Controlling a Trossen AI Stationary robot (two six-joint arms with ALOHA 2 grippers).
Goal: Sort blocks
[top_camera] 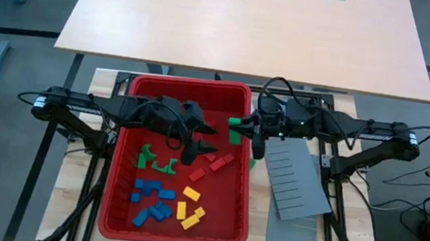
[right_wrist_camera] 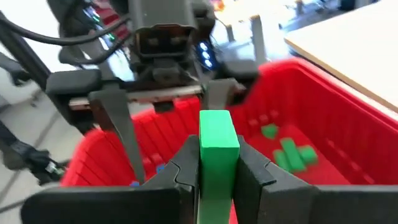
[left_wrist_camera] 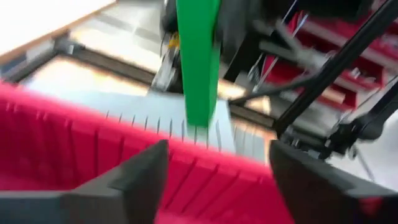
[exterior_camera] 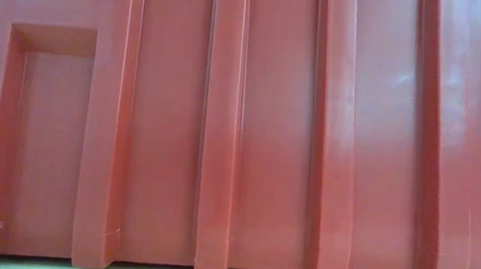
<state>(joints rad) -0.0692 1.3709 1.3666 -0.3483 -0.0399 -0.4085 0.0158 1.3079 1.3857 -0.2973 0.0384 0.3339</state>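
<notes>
The red bin (top_camera: 190,93) holds blocks grouped by colour: green (top_camera: 152,160), blue (top_camera: 153,199), yellow (top_camera: 190,207) and red (top_camera: 212,164). My right gripper (top_camera: 236,133) reaches in over the bin's right rim, shut on a green block (right_wrist_camera: 218,152). My left gripper (top_camera: 208,138) hovers open over the bin, just left of that block and facing it. In the left wrist view its fingers (left_wrist_camera: 146,180) are spread with nothing between them, and the green block (left_wrist_camera: 199,62) shows beyond. The low view shows only the bin's wall (exterior_camera: 240,134). My right gripper pinches the green block by its two long sides (right_wrist_camera: 219,177) between its two fingers. The fingers lie across the block, whose long side faces my left gripper. The block is lifted clear, above the bin's right side.
Grey slotted panels (top_camera: 298,179) lie on the table right of the bin, one partly over another. A large light wooden tabletop (top_camera: 250,23) lies beyond the far edge. The bin's walls stand below both grippers.
</notes>
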